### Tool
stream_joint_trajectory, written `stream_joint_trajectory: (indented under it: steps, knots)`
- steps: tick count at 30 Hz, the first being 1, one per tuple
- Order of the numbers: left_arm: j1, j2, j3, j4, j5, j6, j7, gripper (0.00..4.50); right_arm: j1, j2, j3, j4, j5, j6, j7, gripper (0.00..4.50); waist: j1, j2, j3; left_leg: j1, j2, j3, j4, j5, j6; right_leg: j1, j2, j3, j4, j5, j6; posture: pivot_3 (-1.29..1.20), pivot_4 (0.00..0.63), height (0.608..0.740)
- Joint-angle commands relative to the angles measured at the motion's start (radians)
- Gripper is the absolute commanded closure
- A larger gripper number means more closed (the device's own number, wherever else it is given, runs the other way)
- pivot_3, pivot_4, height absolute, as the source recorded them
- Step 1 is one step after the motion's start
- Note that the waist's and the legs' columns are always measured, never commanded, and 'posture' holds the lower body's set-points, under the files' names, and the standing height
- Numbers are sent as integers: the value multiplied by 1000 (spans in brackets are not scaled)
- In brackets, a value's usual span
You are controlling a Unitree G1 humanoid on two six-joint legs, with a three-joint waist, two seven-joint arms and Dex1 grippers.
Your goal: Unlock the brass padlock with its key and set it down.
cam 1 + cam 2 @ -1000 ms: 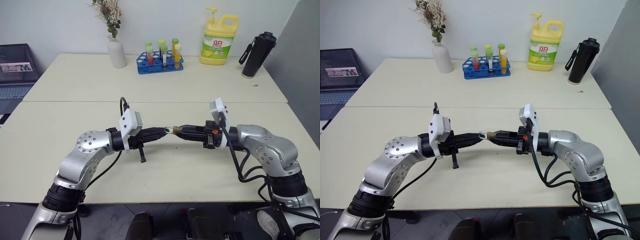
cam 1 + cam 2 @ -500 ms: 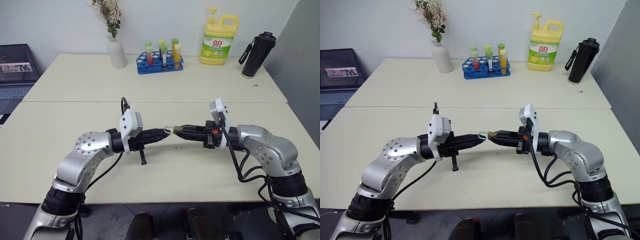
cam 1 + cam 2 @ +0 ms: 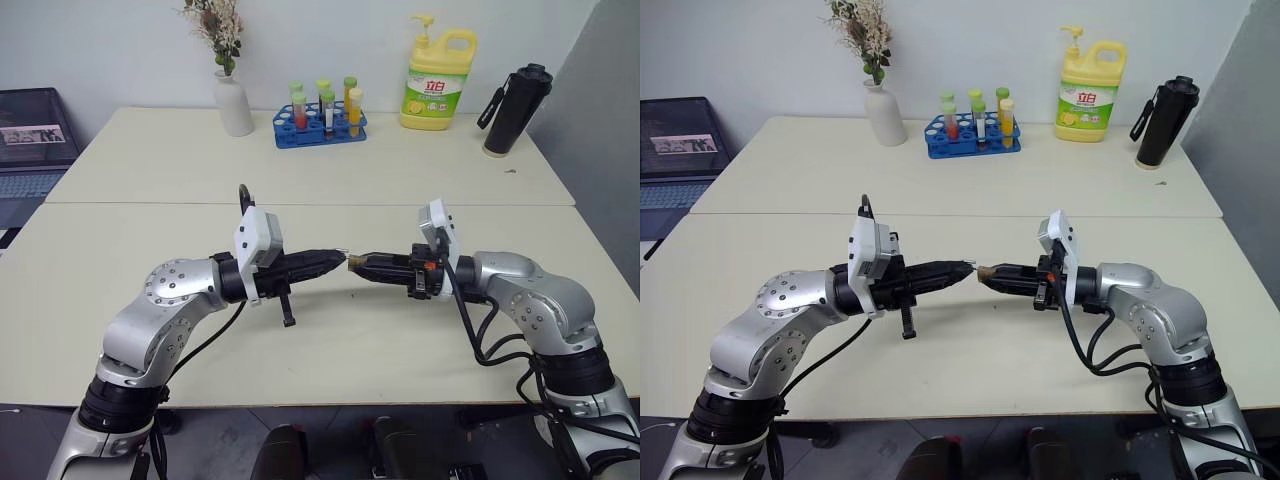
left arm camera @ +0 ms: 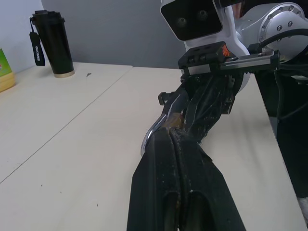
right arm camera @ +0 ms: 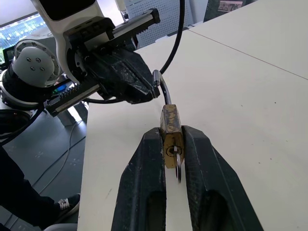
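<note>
The brass padlock (image 5: pixel 171 127) hangs above the near table (image 3: pixel 330 345), its small golden body pinched between the fingers of my right gripper (image 3: pixel 362 262). The silvery key (image 5: pixel 177 168) sticks out of the lock's underside, back between those fingers. My left gripper (image 3: pixel 338 257) points level at the right one, tip to tip, and is shut beside the thin silver shackle (image 4: pixel 148 137). The right wrist view shows the shackle (image 5: pixel 162 89) curving from the lock body past the left fingertips.
On the far table stand a white vase with flowers (image 3: pixel 233 100), a blue rack of test tubes (image 3: pixel 322 125), a yellow detergent bottle (image 3: pixel 437 80) and a black flask (image 3: pixel 515 110). A laptop (image 3: pixel 35 140) sits at the far left.
My left arm has lifted slightly and its gripper has levelled out. The gap in which the shackle showed between the two grippers' tips has closed. The right arm has kept still.
</note>
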Motion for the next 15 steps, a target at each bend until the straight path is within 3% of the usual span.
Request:
stream_joint_trajectory:
  steps: [1,15]
  knots:
    - [-18,-10,30,-23,-5,-7,11,4500,3,-5,-6,-16,0,-19,14,4305,0,0,0,0,0,0,0,0,0,0,0,0,0,0,0,0,150,740]
    - [-14,-18,24,-31,37,-38,27,4500,7,-11,-10,-16,-4,-11,16,4305,0,0,0,0,0,0,0,0,0,0,0,0,0,0,0,0,150,740]
